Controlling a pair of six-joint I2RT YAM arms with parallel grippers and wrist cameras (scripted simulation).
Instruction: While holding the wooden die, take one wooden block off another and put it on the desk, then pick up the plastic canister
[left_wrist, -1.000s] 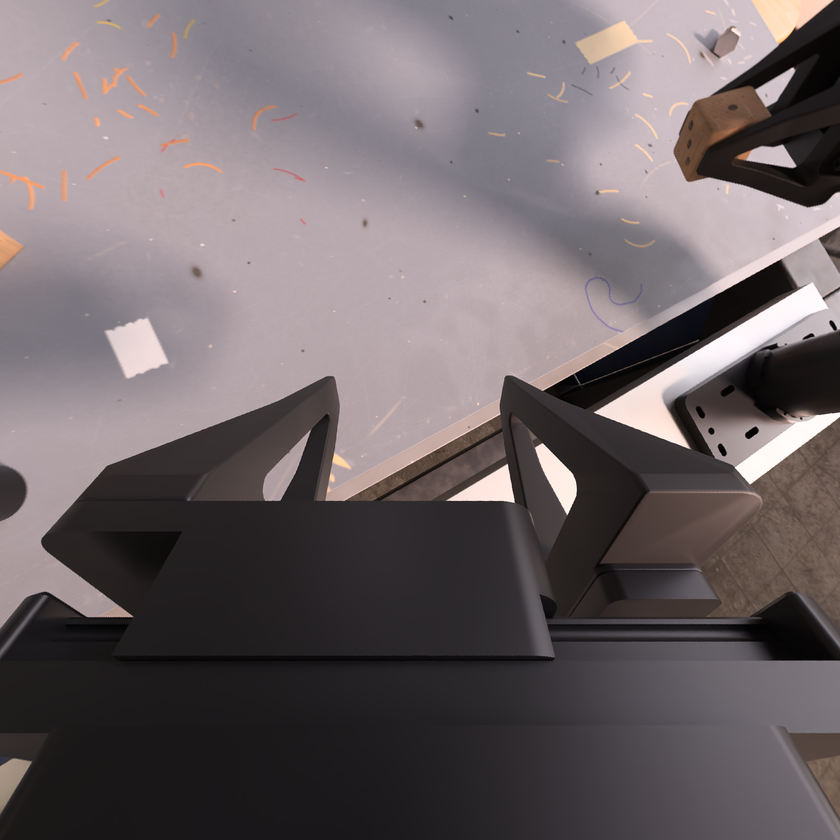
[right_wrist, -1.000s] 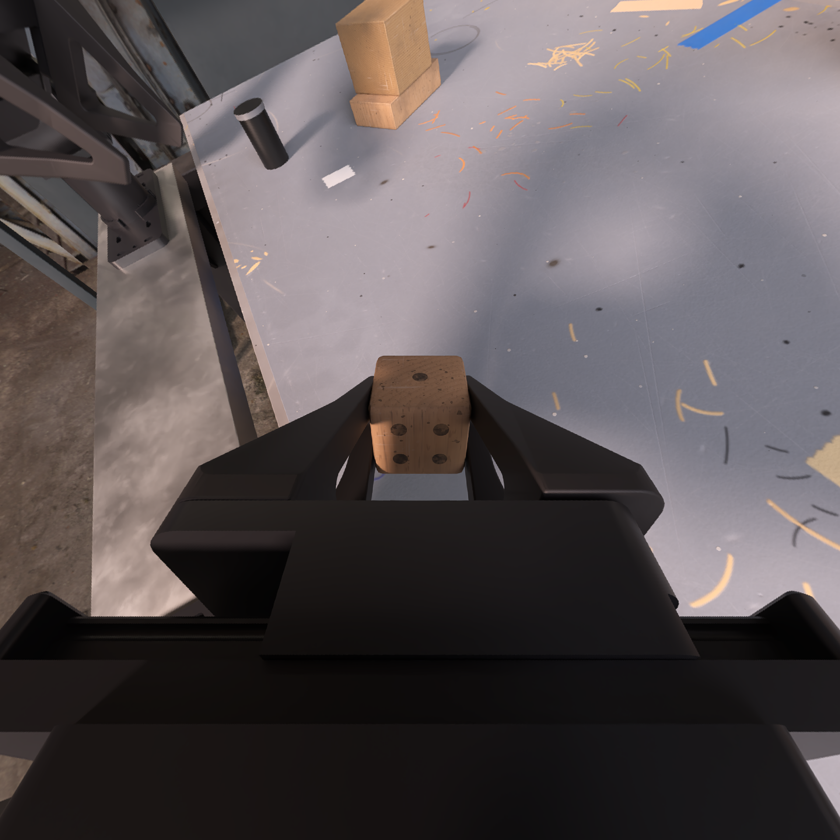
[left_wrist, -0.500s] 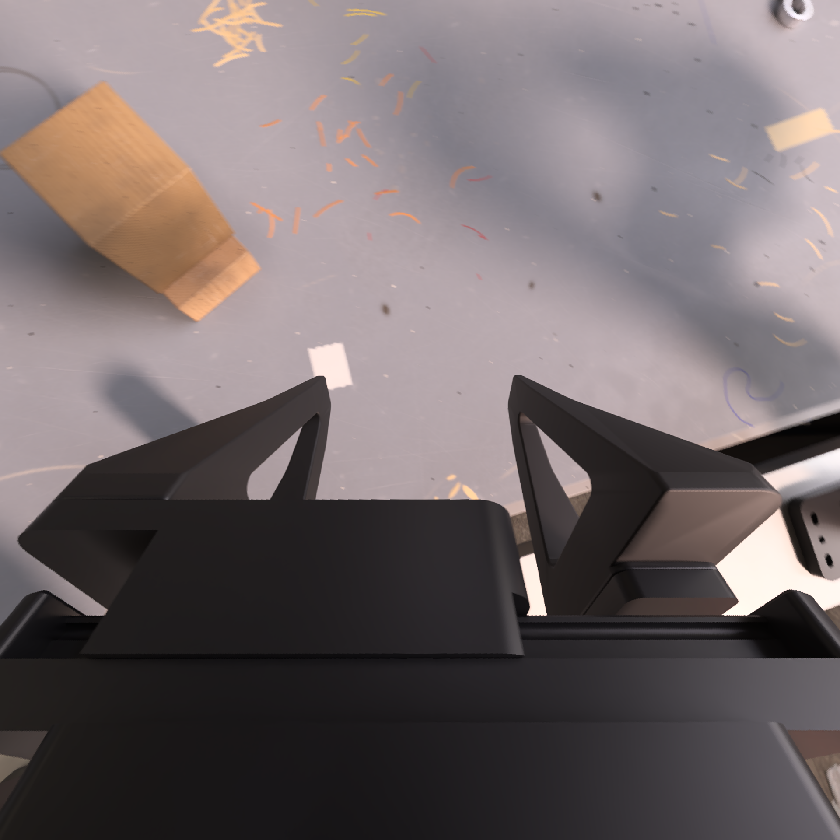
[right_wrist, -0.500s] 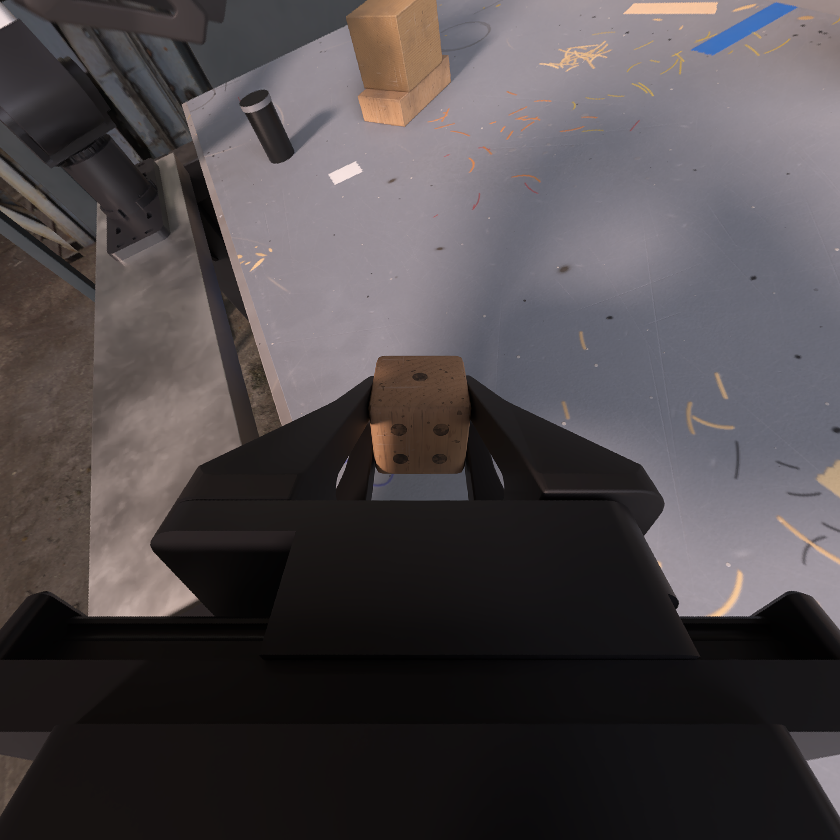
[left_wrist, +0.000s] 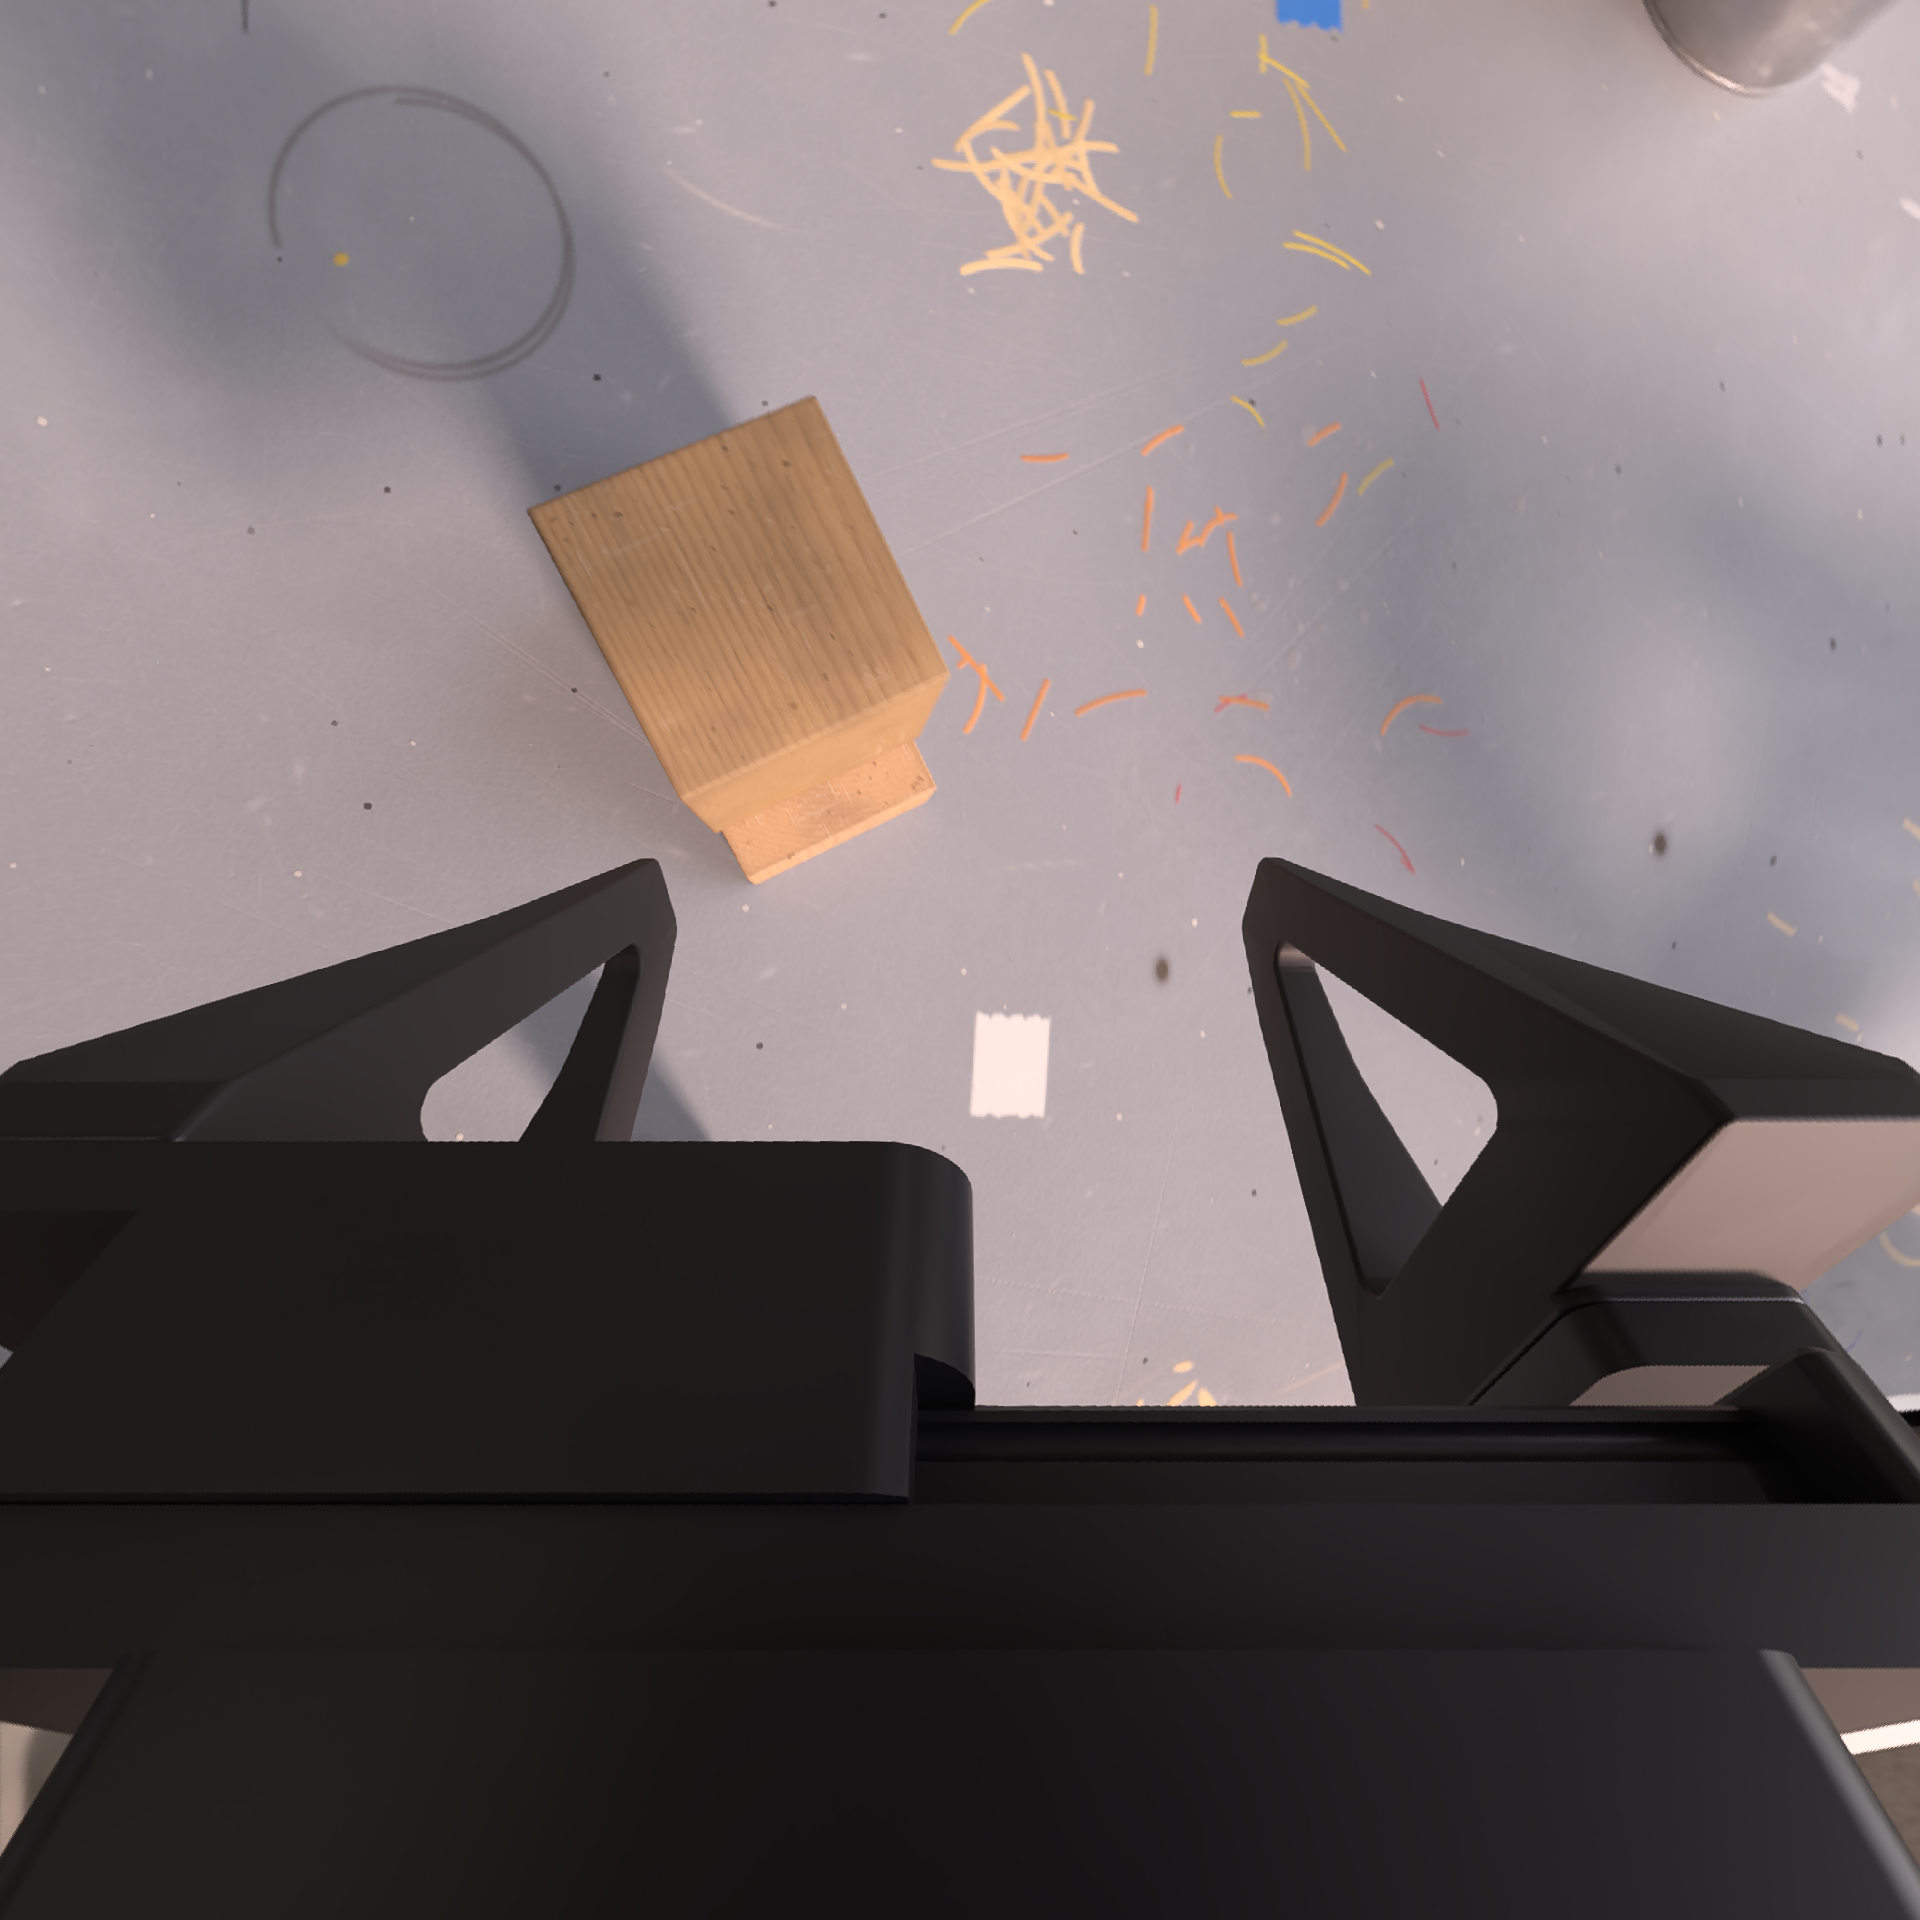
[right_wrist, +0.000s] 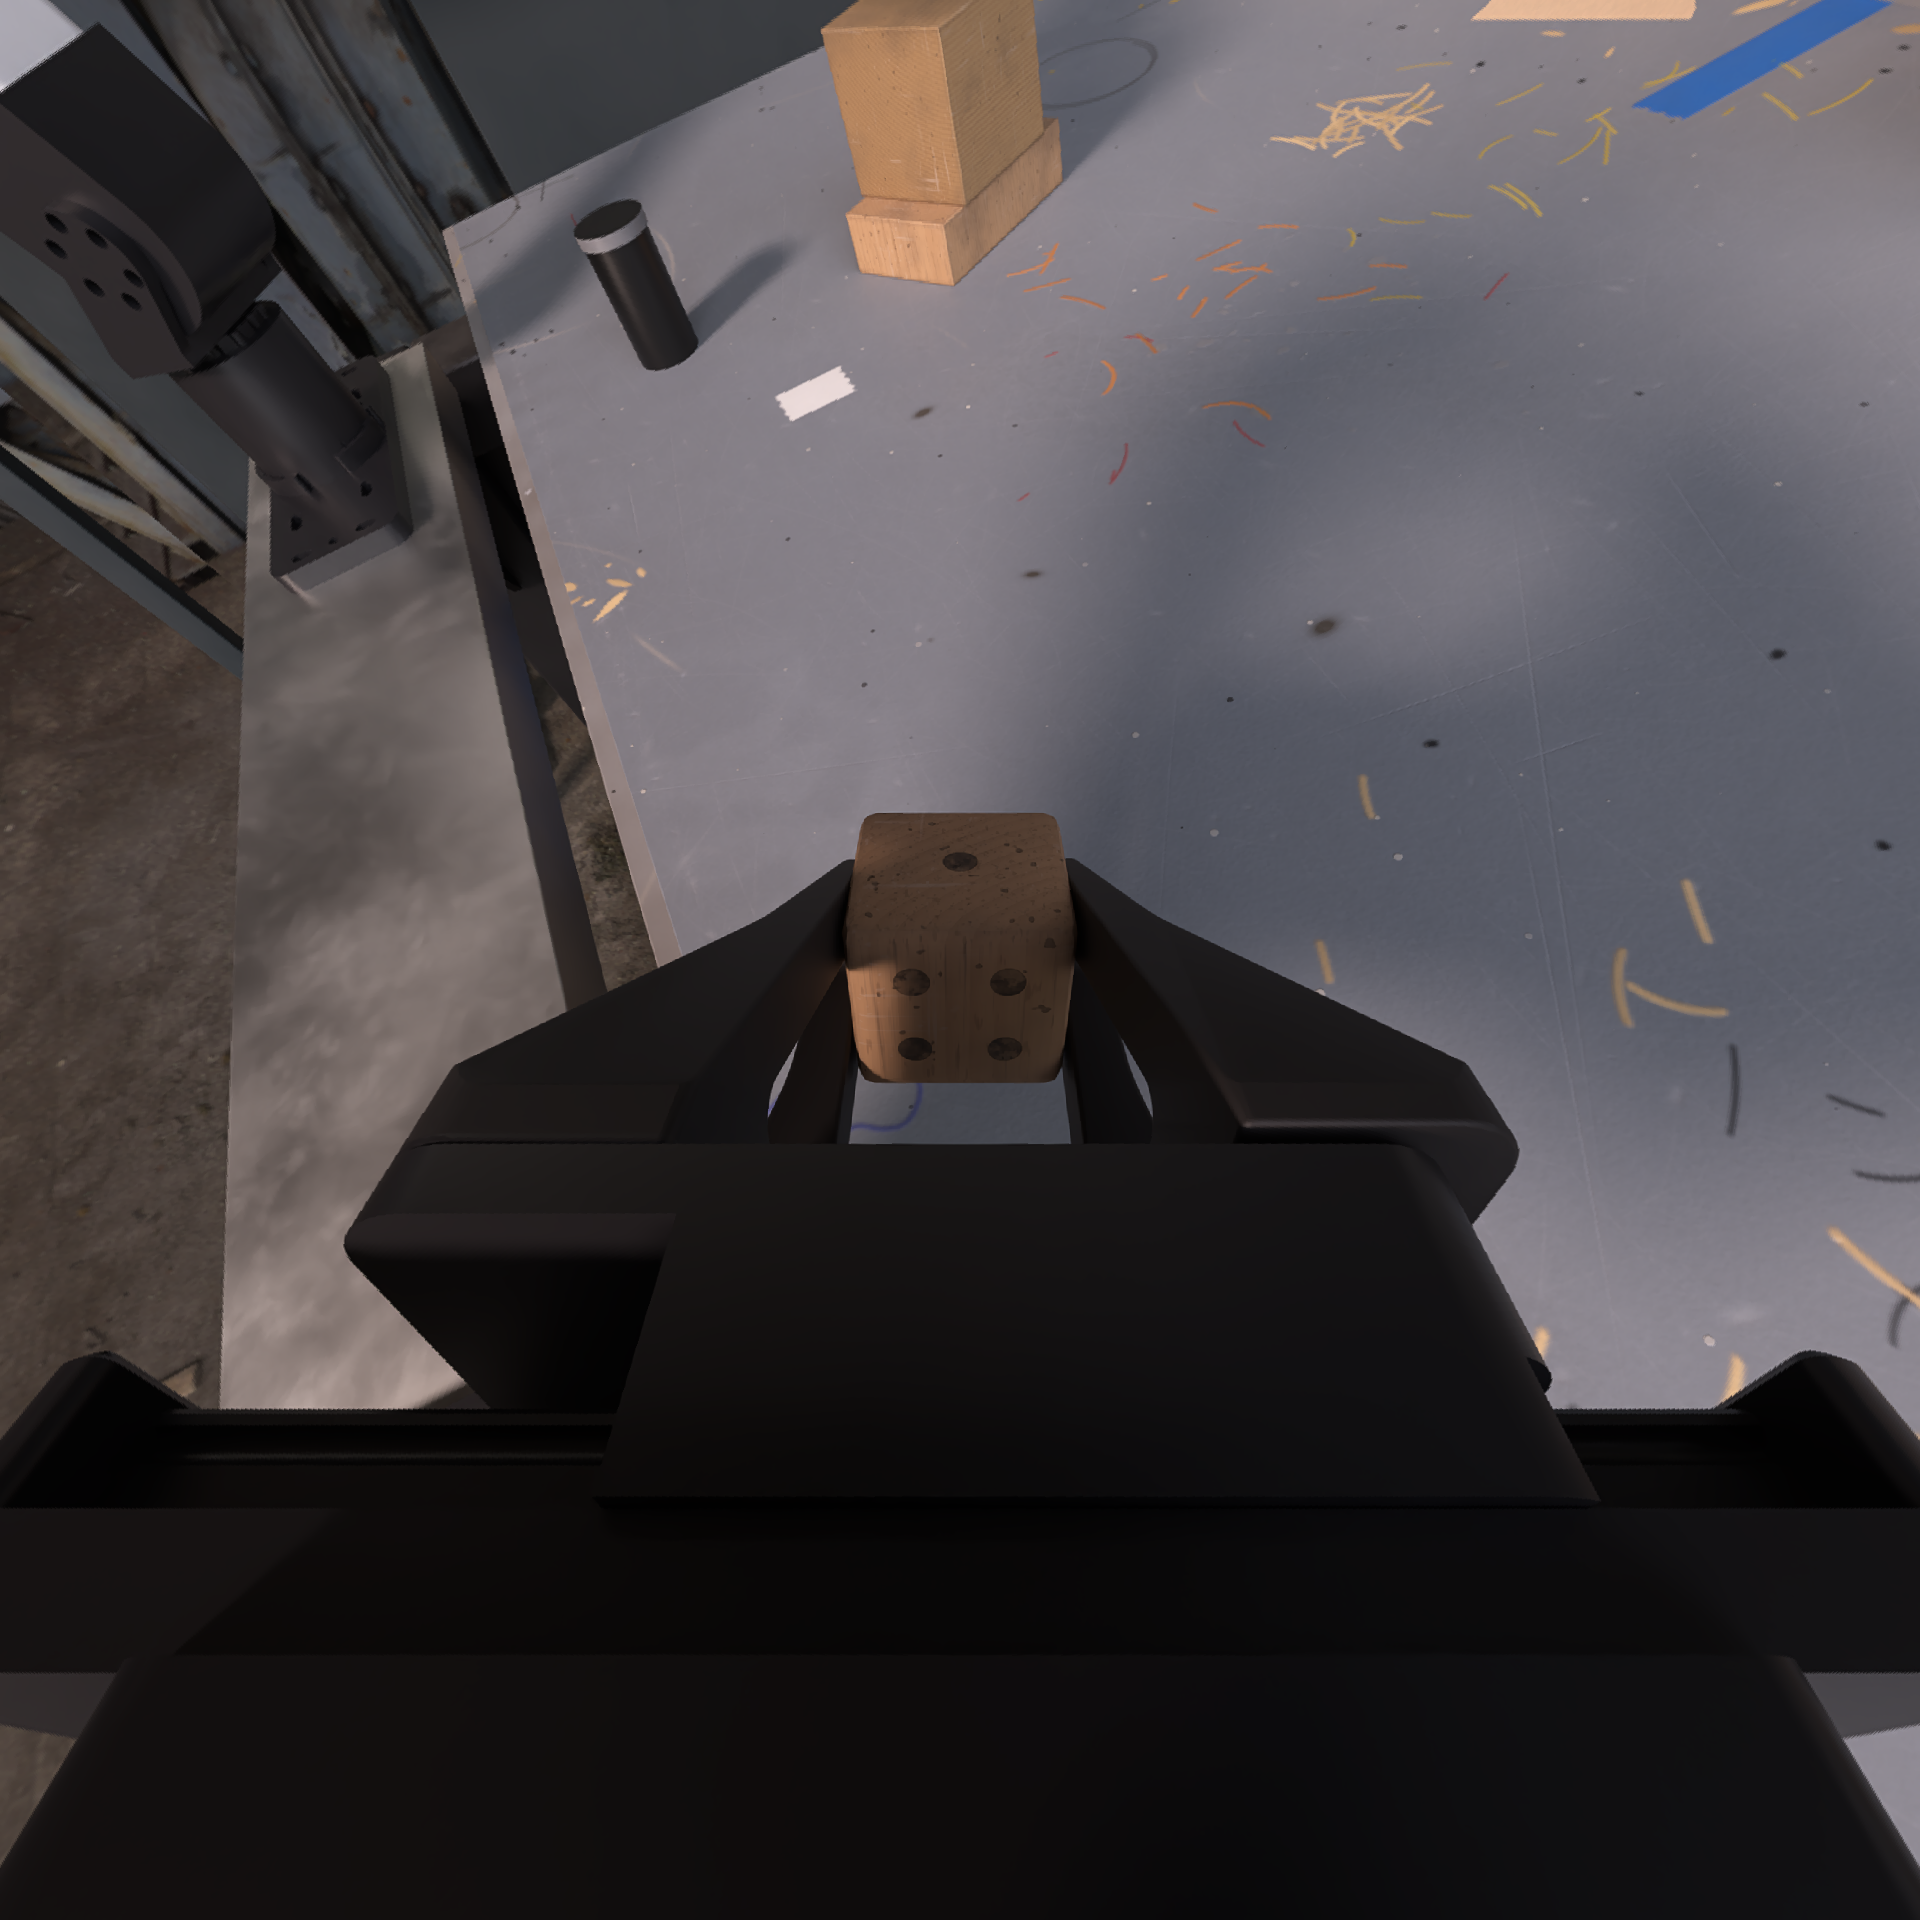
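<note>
My right gripper (right_wrist: 961, 883) is shut on the wooden die (right_wrist: 958, 951) and holds it above the grey desk (right_wrist: 1351, 623). A tall wooden block (right_wrist: 940, 99) stands on a flat wooden block (right_wrist: 951, 223) at the far end of the desk. In the left wrist view I look down on the upper block (left_wrist: 743, 613), with the lower block (left_wrist: 831, 816) showing under its near end. My left gripper (left_wrist: 961, 883) is open and empty, high above the desk, just short of the stack. The black plastic canister (right_wrist: 634, 283) with a grey cap stands upright left of the blocks, near the desk's left edge.
The left arm's base (right_wrist: 291, 416) stands beyond the desk's left edge (right_wrist: 561, 623). A white paper scrap (right_wrist: 816, 393) lies near the canister; it also shows in the left wrist view (left_wrist: 1010, 1065). Blue tape (right_wrist: 1756, 62) lies far right. A grey metal object (left_wrist: 1777, 42) sits at the top right.
My left gripper has swung over the desk towards the stacked blocks, which now lie just ahead of its open fingers. The right gripper still holds the die and has barely moved.
</note>
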